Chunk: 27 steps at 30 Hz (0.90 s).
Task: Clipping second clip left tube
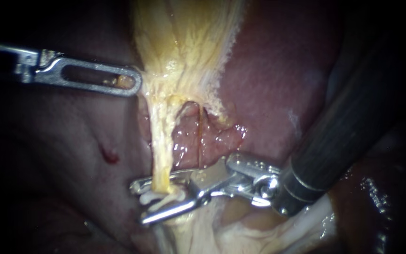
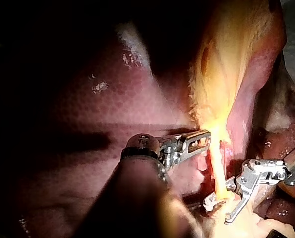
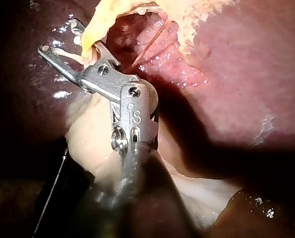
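Nearest the lens is the robot's right instrument (image 1: pixel 139 203), a dark ribbed shaft ending in bright steel jaws. The jaws stand apart with a plain gap between them, set astride the left tube (image 1: pixel 160 150). This is a thin, pale yellow, stringy cord running down from the pale yellow, fibrous gallbladder (image 1: pixel 189 37) and drawn straight over the dark red, glistening liver (image 1: pixel 278 84). A small white clip (image 1: pixel 158 198) lies across the tube within the gap. The left instrument (image 1: pixel 135 85), slim steel with a slotted jaw, is closed on the gallbladder's lower edge, and yellow tissue shows through the slot. A finer reddish tube (image 1: pixel 199 136) runs just beside the left tube, apart from the jaws.

Assessment: the left tube looks soft, wet, slippery and light, and is likely to tear or slide out if caught by an edge. It should be taken squarely across its full width, on the bare stretch beside the white clip and clear of the reddish tube.

Not verified:
- whether the white clip sits in the jaws or is already closed on the tube;
- whether the jaw tips pass fully beyond the tube, since one jaw runs behind it;
- the tube's lower end, lost in pale tissue under the jaws;
- the left instrument's second jaw, hidden in the endoscope view.
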Motion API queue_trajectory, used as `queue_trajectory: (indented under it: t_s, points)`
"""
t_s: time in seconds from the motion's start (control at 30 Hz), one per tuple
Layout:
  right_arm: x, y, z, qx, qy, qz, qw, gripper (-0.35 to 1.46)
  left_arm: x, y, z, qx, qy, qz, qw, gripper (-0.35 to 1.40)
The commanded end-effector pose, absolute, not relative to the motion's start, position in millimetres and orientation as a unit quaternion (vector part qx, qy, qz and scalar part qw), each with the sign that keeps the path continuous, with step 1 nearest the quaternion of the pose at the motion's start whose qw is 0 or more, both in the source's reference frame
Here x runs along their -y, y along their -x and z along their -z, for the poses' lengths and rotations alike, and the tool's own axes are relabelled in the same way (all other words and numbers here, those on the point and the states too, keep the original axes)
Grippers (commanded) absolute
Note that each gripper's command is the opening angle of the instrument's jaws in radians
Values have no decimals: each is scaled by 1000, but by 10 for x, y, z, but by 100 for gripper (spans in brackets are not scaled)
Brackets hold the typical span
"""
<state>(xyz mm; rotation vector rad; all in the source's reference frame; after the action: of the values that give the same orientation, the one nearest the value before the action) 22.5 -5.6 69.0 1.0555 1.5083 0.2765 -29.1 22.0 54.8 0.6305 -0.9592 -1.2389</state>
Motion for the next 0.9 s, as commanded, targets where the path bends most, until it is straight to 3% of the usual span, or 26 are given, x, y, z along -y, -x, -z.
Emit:
queue_trajectory:
  t_s: [0.03, 0.4, 0.9]
  points:
    - [57, -224, -691, -650, -455, -119, 597, 19, -220, 291, -548, 425, -279, 549, 664, -35]
    - [57, -221, -692, -649, -456, -118, 597, -35, -220, 291, -548, 425, -279, 549, 664, -35]
    - [58, -222, -692, -649, -458, -123, 594, -35, -220, 291, -548, 425, -279, 549, 664, -35]
